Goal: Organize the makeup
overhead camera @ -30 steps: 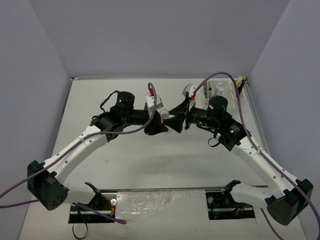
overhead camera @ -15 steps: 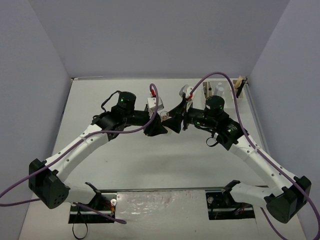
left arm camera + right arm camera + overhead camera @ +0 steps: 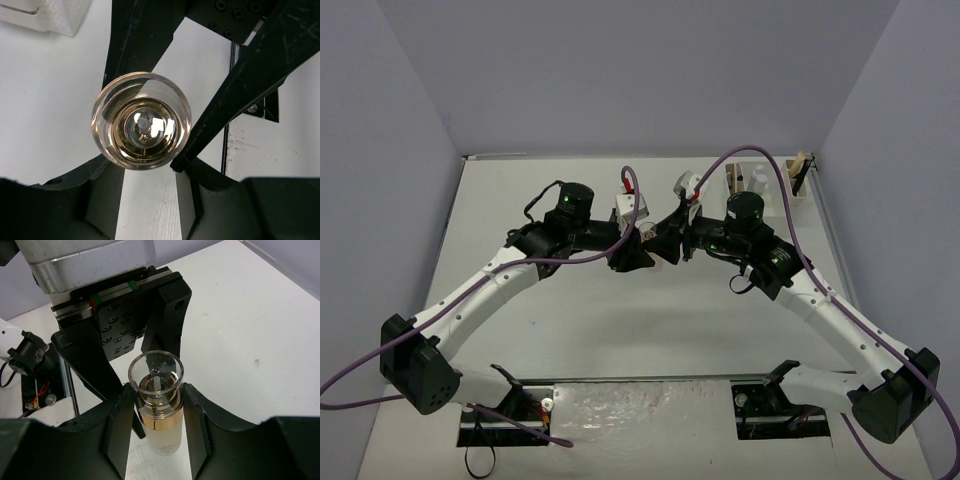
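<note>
A: Two pairs of fingers on one bottle (image 3: 156,410)?

B: Yes. The right fingers (image 3: 119,432) pinch it at the gold collar, one pad on each side, just under the clear round cap.

A: And the left fingers (image 3: 102,192)?

B: They pinch the same bottle lower down, reaching in from the opposite side. From the left wrist the cap shows end-on, a glass ring sitting between the two black tips.

A: Does the bottle touch the counter (image 3: 620,320)?

B: No. It is held up in the air, cap uppermost, over the middle of the counter and a little toward the far side. Its body below the collar is pale.

A: How do the arms stand?

B: The left arm (image 3: 490,290) rises from the near left corner and the right arm (image 3: 830,310) from the near right. Both bend inward and meet nose to nose at the centre.

A: Anything else out there?

B: A white compartmented box (image 3: 760,185) sits at the far right, well apart from the fingers. A tan stick (image 3: 802,163) leans at its right end. The other things in it are too small to name.
</note>
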